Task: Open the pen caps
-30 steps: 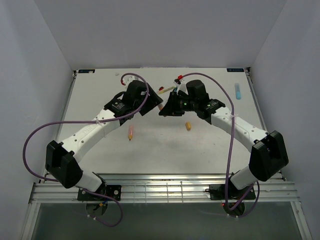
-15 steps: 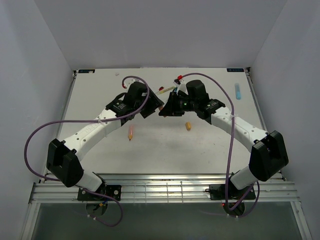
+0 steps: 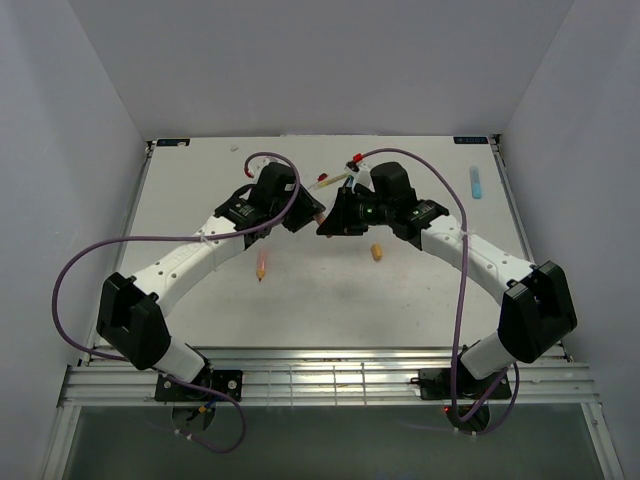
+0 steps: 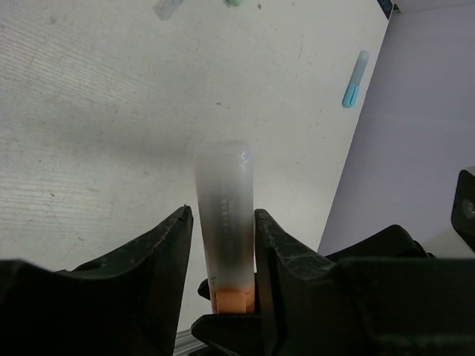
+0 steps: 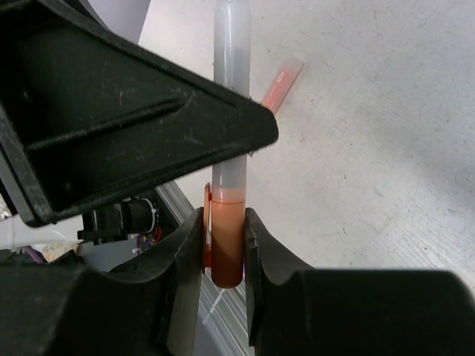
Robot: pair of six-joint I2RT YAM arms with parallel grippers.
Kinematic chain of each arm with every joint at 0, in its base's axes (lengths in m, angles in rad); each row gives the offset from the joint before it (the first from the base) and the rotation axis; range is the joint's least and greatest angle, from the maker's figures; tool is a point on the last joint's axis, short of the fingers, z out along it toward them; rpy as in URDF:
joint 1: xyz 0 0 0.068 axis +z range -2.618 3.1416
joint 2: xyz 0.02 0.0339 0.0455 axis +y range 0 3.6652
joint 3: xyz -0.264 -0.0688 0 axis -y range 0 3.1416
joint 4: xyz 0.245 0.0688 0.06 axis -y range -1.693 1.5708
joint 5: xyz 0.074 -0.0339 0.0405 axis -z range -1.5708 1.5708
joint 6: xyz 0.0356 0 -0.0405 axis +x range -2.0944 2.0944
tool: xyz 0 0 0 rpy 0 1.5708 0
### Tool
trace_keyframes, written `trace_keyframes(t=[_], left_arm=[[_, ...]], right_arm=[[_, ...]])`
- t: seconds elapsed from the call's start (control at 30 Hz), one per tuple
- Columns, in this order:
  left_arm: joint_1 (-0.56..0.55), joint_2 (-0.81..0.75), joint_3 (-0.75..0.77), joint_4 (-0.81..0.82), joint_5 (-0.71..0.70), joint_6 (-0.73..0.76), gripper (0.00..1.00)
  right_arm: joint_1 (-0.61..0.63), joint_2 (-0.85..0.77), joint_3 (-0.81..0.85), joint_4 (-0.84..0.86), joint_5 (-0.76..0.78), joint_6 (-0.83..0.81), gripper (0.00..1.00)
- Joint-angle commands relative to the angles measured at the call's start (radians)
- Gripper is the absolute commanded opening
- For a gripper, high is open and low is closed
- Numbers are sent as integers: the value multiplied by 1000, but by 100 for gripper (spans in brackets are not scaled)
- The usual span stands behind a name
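The two grippers meet above the table's middle, at either end of an orange pen. My right gripper (image 5: 224,215) (image 3: 331,221) is shut on the pen's orange cap (image 5: 226,248), whose clip faces the left finger. My left gripper (image 4: 223,215) (image 3: 311,212) is still closing around the translucent barrel (image 4: 223,222). The barrel still sits in the cap (image 4: 230,300). In the right wrist view the barrel (image 5: 231,111) runs up behind the left gripper's black body.
A stubby orange piece (image 3: 377,252) and an orange pen (image 3: 260,266) lie on the table in front of the grippers. A blue pen (image 3: 477,181) (image 4: 355,78) lies at the far right. Thin red-tipped pens (image 3: 335,179) lie behind the grippers. A pale green cap (image 4: 235,3) shows at the left wrist view's top edge.
The left arm has shifted a little to the right, toward the right gripper. The right arm has barely moved. The right grip is unchanged; the left gripper has partly closed.
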Motion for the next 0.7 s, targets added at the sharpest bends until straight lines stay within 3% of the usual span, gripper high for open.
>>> trace_keyframes(t=[0.0, 0.3, 0.33, 0.67], left_arm=[[26, -18, -8, 55, -24, -11, 48], [63, 3, -6, 70, 37, -8, 13], [64, 6, -3, 72, 42, -8, 2], [130, 20, -3, 142, 92, 65, 0]], right_arm=[[11, -41, 3, 11, -14, -23, 8], [12, -49, -13, 1, -3, -34, 8], [12, -49, -12, 1, -2, -34, 8], [21, -88, -90, -35, 9, -32, 8]])
